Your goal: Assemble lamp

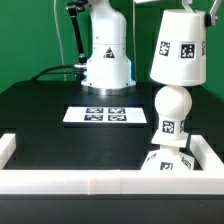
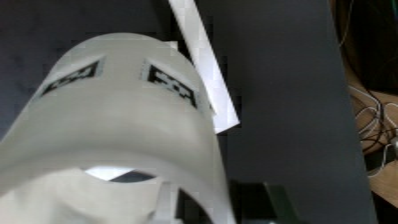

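1. From where I stand, the shade (image 1: 180, 47) hangs in the air toward the exterior view's right, tilted a little, its wide end down and just above the bulb (image 1: 171, 105).
2. The bulb stands upright on the base (image 1: 166, 162), which sits on the black tabletop (image 1: 40, 110) against the white rail (image 1: 90, 181) at the front edge.
3. The marker board (image 1: 104, 115) lies flat well off to the exterior view's left of the lamp.
4. The gripper's fingers show at the top of the exterior view, on the shade's narrow top. The shade is aloft, so I judge it is carried, with the jaws gripping it.
5. In the wrist view the shade (image 2: 125, 120) fills the lower left of the picture, a smooth tagged wall running down to its open mouth.
6. It looks like a light, stiff, hollow plastic shell: easy to lift, but glossy and tapered, so likely to slip or rock in a pinch. I would take hold near the narrow open end.
7. It probably needs levelling before it lowers, or the rim may catch the bulb.
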Robot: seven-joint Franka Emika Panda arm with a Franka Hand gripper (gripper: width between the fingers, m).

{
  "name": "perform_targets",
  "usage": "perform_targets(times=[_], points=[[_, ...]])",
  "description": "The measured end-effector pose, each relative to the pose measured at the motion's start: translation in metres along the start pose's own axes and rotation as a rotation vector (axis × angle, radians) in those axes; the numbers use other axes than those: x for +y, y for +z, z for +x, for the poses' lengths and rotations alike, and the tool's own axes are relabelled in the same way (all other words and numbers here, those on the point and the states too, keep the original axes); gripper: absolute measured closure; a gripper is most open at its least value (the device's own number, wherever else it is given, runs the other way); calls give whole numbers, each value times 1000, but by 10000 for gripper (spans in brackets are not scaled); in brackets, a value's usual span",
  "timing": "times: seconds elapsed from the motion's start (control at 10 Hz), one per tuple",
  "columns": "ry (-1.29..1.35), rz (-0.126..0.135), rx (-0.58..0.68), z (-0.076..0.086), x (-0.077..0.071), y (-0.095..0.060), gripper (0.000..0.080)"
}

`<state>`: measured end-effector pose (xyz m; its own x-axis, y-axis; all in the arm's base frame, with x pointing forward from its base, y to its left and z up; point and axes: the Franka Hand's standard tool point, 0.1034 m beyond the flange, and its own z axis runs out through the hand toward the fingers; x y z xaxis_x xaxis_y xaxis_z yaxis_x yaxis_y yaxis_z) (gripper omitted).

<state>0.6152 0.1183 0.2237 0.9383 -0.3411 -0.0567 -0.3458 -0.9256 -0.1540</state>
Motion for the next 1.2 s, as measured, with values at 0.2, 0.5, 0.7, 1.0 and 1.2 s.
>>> perform_targets(times=[0.2, 0.5, 0.7, 1.0, 1.2], points=[[-18, -9, 7, -3, 9, 18, 755], [-13, -20, 14, -12, 19, 45, 755], [-13, -26, 27, -14, 24, 63, 755], [-40, -27, 44, -13, 30, 72, 755], [-52, -28, 45, -11, 33, 71, 755]])
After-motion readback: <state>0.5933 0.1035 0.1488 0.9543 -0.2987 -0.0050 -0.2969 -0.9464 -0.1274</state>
